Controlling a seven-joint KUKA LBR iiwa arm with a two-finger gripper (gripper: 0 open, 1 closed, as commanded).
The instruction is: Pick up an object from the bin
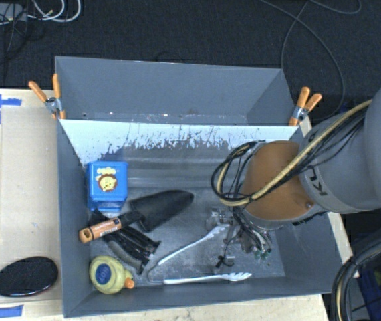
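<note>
- A grey metal bin (177,99) sits below me, and the robot arm (351,166) reaches in from the right, with an orange cover and looped cables at its wrist.
- The gripper (229,249) is low in the bin's right half, close above the floor.
- I cannot tell how wide the gripper stands, nor whether it has hold of anything; its tip is a dark tangle against the floor.
- Nearest to it are 2 things. A slim white utensil (184,249) lies slantwise with its upper end right at the gripper, and a white plastic fork (207,278) lies flat just beside it along the near wall.
- Well apart on the left are a blue box (107,182) with a yellow face, a black scoop (160,206) with a brown handle (100,231) and a yellow-green round thing (109,275).
- My judgement of progress: the arm has got down to the floor by the slim white utensil, but nothing is seen lifted. The grasp, if made, is unconfirmed, and the raise out of the bin is left to do.
</note>
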